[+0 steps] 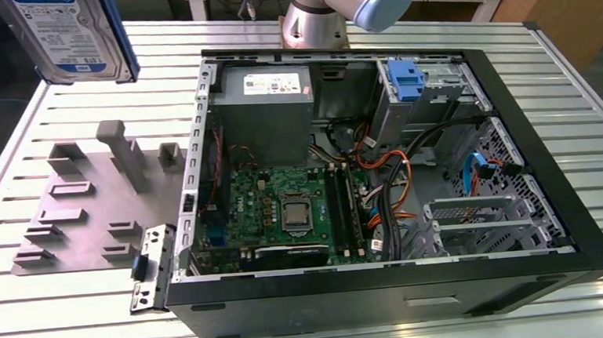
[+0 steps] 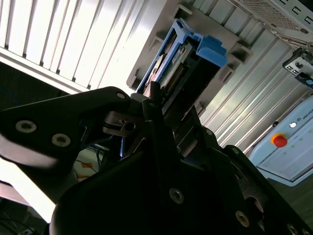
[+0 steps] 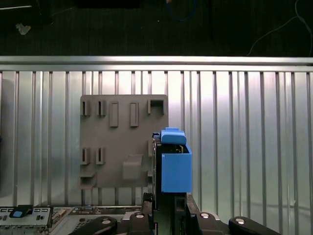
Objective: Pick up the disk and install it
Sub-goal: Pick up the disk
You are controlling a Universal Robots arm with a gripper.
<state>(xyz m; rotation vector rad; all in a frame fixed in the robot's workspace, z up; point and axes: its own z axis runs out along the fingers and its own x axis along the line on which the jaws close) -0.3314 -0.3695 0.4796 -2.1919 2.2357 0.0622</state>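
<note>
Gripper (image 3: 168, 218) is clamping its fingers shut on the disk (image 3: 175, 164), carrying it edge-on over the grey fixture plate (image 3: 117, 147) in the first wrist view. At the exterior view's upper left, the disk (image 1: 76, 33) is hanging above the slatted table (image 1: 59, 309), apart from the open computer case (image 1: 393, 297).

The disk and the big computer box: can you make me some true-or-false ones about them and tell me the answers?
1. The disk is up in the air, over the table. True.
2. The disk already sits inside the computer case. False: it is outside the case, toward the exterior view's left.
3. The computer case is open, so its insides show. True.
4. The grey holder plate lies inside the case. False: it lies on the table beside the case.
5. The gripper is shut on the disk. True.
</note>
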